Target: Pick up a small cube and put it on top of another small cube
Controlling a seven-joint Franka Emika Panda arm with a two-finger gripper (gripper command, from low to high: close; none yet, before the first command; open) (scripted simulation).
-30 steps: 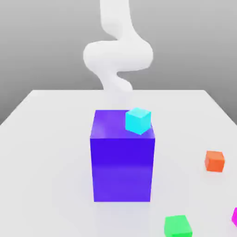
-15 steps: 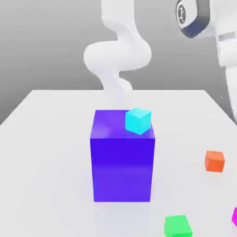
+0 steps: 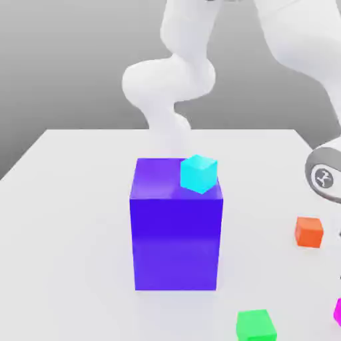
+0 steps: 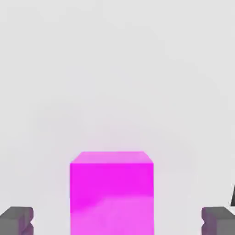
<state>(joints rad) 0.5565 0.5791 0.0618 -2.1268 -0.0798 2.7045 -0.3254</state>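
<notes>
So the exterior view gives the whole layout. The big purple block (image 3: 176, 226) sits mid-table (image 3: 60, 220), and a small cyan cube (image 3: 199, 173) rests on its top, at the front corner toward the exterior view's right, a bit turned and slightly overhanging the edge. To the right of the block there's a green cube (image 3: 256, 326) near the front, cut off at the bottom edge, then an orange cube (image 3: 309, 232) further right and further back. The pink cube (image 3: 338, 311) is only a sliver at the exterior view's right edge, in front of the orange one. The white arm (image 3: 174, 73) curls up behind the block and comes down again on the far right, where a grey joint shows above the orange cube; the hand itself is cut off there.

The hand view fills in what's missing: the pink cube (image 4: 111, 193) close up, sitting on the table, with the gripper (image 4: 117, 221) spread wide. Its dark fingertips (image 4: 16, 221) stand either side of the cube, well apart from it, not touching. The cube's lower part runs out of frame.
</notes>
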